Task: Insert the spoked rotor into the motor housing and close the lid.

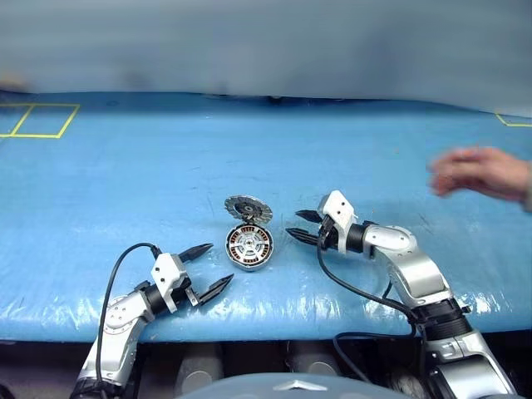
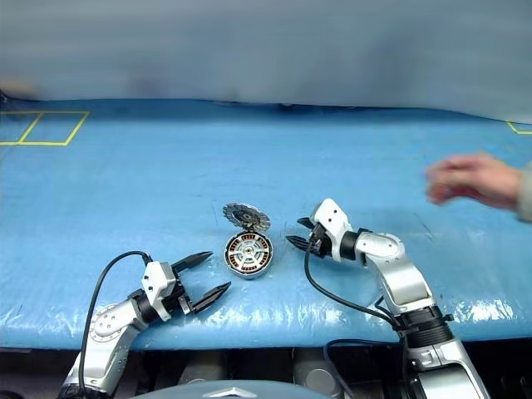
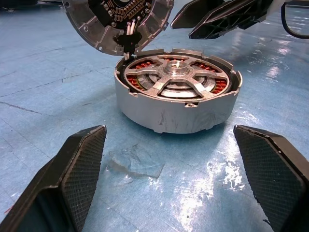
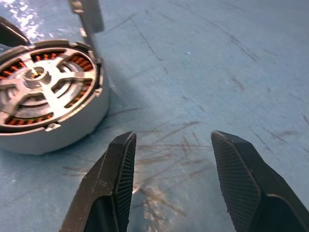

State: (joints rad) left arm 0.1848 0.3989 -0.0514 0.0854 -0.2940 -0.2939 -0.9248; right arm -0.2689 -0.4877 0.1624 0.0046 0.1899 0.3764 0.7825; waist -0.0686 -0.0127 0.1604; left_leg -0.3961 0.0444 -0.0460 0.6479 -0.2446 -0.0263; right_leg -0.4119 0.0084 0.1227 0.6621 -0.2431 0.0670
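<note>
**Rotor seated, lid standing open, both grippers empty**

The spoked rotor (image 3: 177,79) already sits down inside the motor housing (image 1: 249,246), its silver spokes level with the rim and copper windings showing between them. The lid (image 1: 248,209) is still up, tilted open on the far side of the housing and joined to it by short wires at the hinge side.

The right gripper (image 1: 304,226) hangs just beside the housing, fingers parted about halfway and holding nothing; the housing lies just ahead of its tips and off toward the robot's middle. The left gripper (image 1: 207,268) is spread wide, empty, with the housing straight ahead of its fingers and a short way off.

What worries me is the lid. Pushed from the wrong edge, I think it could slide the whole unweighted housing across the slick blue table cover (image 1: 100,183) instead of folding shut. The wires could also be pinched under the rim if the lid comes down skewed. If the rotor is not fully settled, the lid would probably rock and not close flush.

A person's hand (image 1: 480,173) hovers over the table well beyond the right gripper, away from the motor. Nothing lies between the right gripper and the lid.
</note>
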